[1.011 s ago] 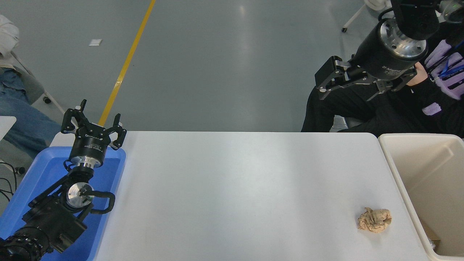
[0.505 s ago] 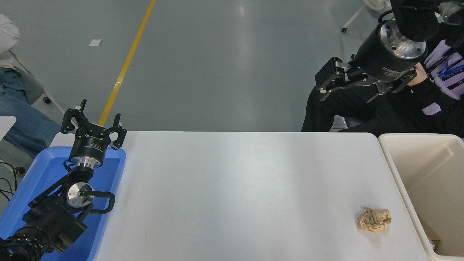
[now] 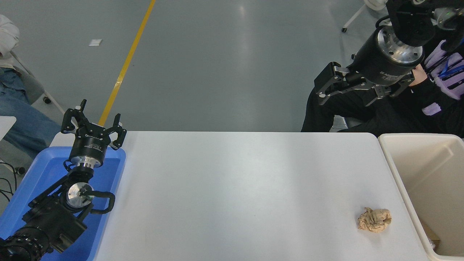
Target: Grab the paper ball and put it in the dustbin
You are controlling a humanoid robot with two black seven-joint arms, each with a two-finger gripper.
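The tan paper ball (image 3: pixel 375 219) lies on the white table (image 3: pixel 235 188) near its front right corner, a short way left of the dustbin. The cream-white dustbin (image 3: pixel 397 174) stands at the table's right end. My right gripper (image 3: pixel 348 92) is raised high at the upper right, far beyond the ball, open and empty, its fingers (image 3: pixel 323 88) pointing left and down. My left gripper (image 3: pixel 94 116) is parked open over the blue tray at the lower left.
A shallow blue tray (image 3: pixel 40 174) sits at the table's left end under the left arm. A person in dark clothes (image 3: pixel 384 116) sits behind the table's far right corner, behind the right gripper. Another person's leg (image 3: pixel 21 123) shows at the left edge.
My right gripper has sunk very slightly. The paper ball and the left arm have not moved.
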